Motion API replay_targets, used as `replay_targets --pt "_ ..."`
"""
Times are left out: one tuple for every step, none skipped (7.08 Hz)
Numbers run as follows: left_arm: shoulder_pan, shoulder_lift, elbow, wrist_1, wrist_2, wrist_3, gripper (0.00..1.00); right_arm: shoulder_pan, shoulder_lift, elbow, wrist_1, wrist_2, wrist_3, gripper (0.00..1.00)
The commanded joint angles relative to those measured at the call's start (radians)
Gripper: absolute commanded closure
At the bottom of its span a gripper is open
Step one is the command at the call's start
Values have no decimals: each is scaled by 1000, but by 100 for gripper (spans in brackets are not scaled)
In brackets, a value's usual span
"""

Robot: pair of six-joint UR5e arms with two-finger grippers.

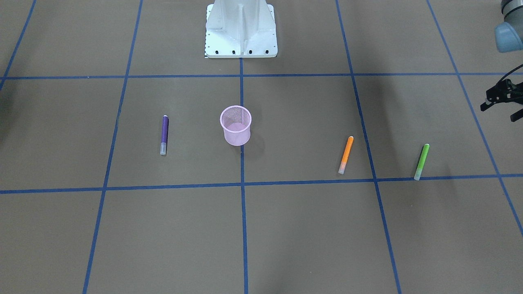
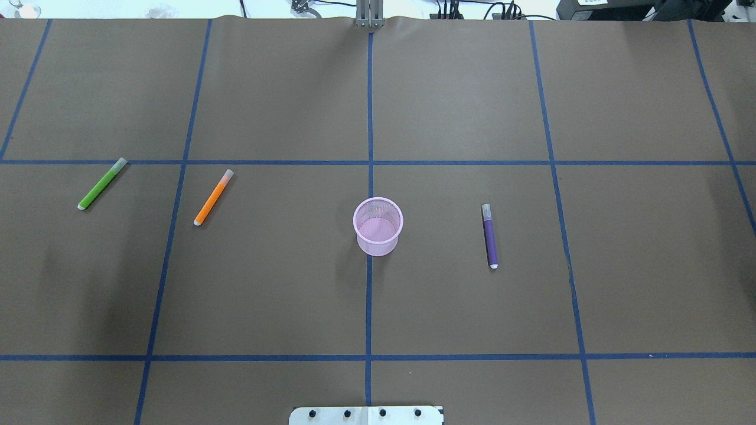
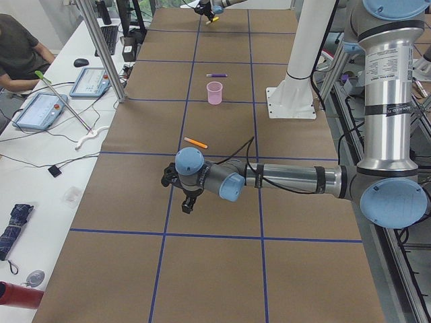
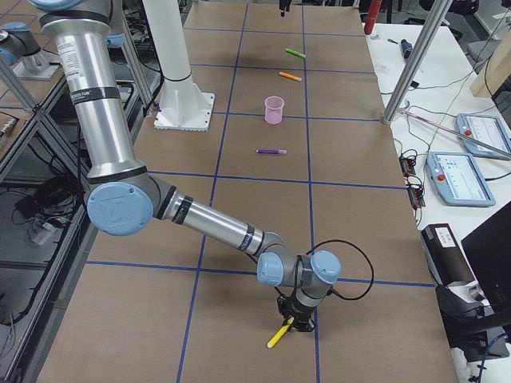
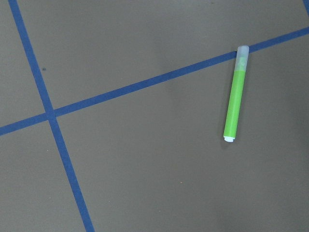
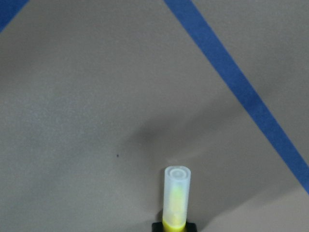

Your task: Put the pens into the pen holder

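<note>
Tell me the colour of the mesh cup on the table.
The cup is pink; the overhead view shows it best.

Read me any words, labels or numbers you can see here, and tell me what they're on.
No readable text anywhere.
The purple pen, orange pen, green pen, yellow pen and pen holder show no print.
The pendant screens off to the side are too small to read.

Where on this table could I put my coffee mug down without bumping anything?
The wide stretch between the cup and the robot's base plate is bare, as is the far row beyond the blue tape line. Tighter: between cup and purple pen, and around the orange pen and green pen.
</note>
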Motion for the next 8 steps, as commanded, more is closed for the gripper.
replay_targets --pt "0 -5 -6 0 0 -6 0 12 36 51 -15 45 26 100" --pt "0 -6 -15 0 -5 -6 0 34 27 125 -32 106 116 100" --pt "1 -15 -15 -5 -8 -4 0 40 18 203 -29 151 232 100" --pt "2 -21 -13 -57 -9 -6 0 39 -5 330 -23 164 409 100" --pt "2 -21 -15 -86 -11 -28 0 35 -43 491 -21 167 560 100" --pt "23 -25 -13 -168 -32 -77 0 28 -48 612 -21 200 691 100" --pt "97 -43 -9 -251 -25 -182 0 -15 -48 704 -18 260 873 100" --pt "159 -125 -6 -273 -17 -375 3 -102 -35 833 -18 241 1116 100"
